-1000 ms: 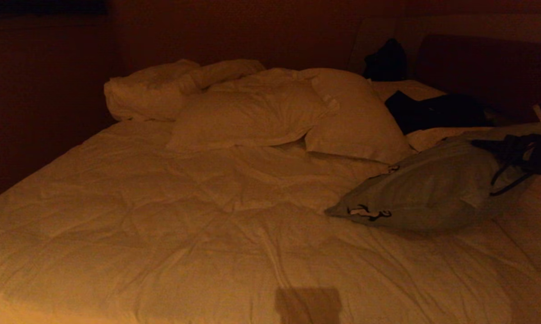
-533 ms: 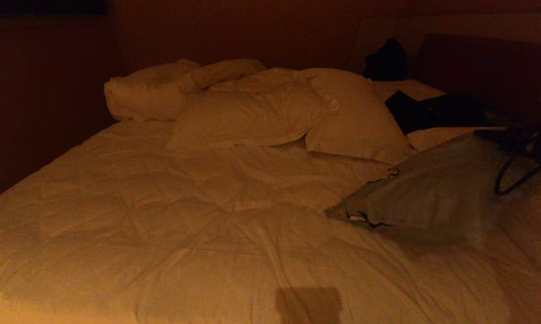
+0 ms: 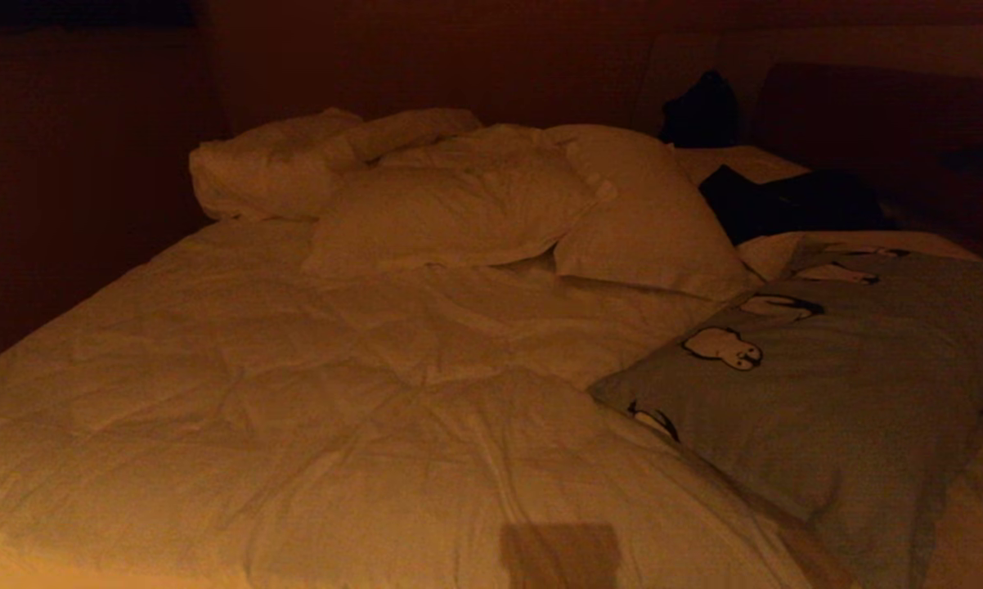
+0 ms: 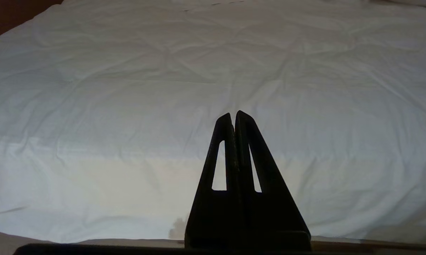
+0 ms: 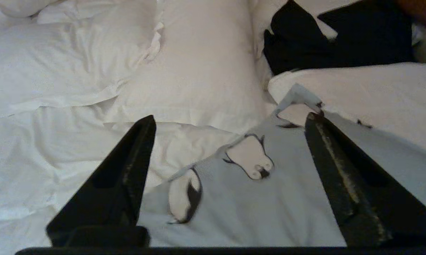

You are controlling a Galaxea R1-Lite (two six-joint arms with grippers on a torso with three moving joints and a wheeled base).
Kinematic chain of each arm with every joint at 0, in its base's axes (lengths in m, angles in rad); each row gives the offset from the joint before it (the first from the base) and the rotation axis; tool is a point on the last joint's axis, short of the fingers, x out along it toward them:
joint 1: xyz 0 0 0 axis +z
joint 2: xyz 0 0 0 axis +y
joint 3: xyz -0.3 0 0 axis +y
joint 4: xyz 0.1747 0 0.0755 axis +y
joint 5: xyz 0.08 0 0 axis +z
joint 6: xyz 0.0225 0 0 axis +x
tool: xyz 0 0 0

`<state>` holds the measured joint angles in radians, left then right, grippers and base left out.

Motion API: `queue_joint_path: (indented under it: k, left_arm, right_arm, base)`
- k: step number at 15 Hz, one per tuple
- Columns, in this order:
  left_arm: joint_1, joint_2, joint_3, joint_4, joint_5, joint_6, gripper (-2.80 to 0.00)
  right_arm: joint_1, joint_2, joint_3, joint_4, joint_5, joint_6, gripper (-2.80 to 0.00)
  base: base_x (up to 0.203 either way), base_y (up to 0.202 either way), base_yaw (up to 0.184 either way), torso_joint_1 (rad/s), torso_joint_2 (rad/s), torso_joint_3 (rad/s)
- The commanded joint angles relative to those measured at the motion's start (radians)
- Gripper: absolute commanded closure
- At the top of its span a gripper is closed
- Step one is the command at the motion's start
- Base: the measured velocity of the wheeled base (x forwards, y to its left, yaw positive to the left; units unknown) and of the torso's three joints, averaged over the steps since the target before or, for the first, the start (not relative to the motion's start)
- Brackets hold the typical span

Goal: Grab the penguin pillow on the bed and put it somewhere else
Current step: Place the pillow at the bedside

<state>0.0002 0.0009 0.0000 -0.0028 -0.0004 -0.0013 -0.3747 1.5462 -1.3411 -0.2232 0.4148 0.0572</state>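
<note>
The bed (image 3: 336, 393) filled the room before me, its creased duvet spread wide and plain white pillows (image 3: 475, 209) heaped at the head. On the robot's right side of it lay the penguin pillow (image 3: 827, 384), flat on the covers, its long axis running from the near edge up toward a dark heap of clothing (image 3: 794, 200) by the headboard. The right pincer (image 5: 230, 122) hung just above that pillow's upper end, prongs spread wide and gripping nothing, the printed penguins showing between them. It was plainly the nearer one, so any fresh hold would fall to it. The left pincer (image 4: 233, 117) was pressed closed over bare duvet, well apart from the pillow.
</note>
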Motion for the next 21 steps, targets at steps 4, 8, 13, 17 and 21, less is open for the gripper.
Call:
queue_joint_path:
  k: [4, 8, 13, 17, 21]
  left_arm:
    - [0.0, 0.001, 0.003, 0.0, 0.0, 0.0, 0.0]
    - [0.001, 0.001, 0.003, 0.0, 0.0, 0.0, 0.0]
    - [0.0, 0.001, 0.003, 0.0, 0.0, 0.0, 0.0]
    - [0.0, 0.001, 0.003, 0.0, 0.0, 0.0, 0.0]
    - [0.001, 0.001, 0.003, 0.0, 0.0, 0.0, 0.0]
  right_arm:
    - [0.053, 0.037, -0.176, 0.512, -0.25, 0.143, 0.0]
    - [0.065, -0.018, -0.182, 0.73, -0.243, 0.233, 0.0]
    - [-0.031, -0.083, 0.083, 0.823, -0.044, 0.313, 0.0]
    - [-0.171, -0.117, 0.383, 0.633, 0.118, 0.25, 0.0]
    - [-0.249, -0.186, 0.566, 0.45, 0.172, 0.204, -2.8]
  base:
    - [0.0, 0.0, 0.0, 0.0, 0.0, 0.0]
    - [0.0, 0.0, 0.0, 0.0, 0.0, 0.0]
    - [0.0, 0.0, 0.0, 0.0, 0.0, 0.0]
    - [0.0, 0.0, 0.0, 0.0, 0.0, 0.0]
    - [0.0, 0.0, 0.0, 0.0, 0.0, 0.0]
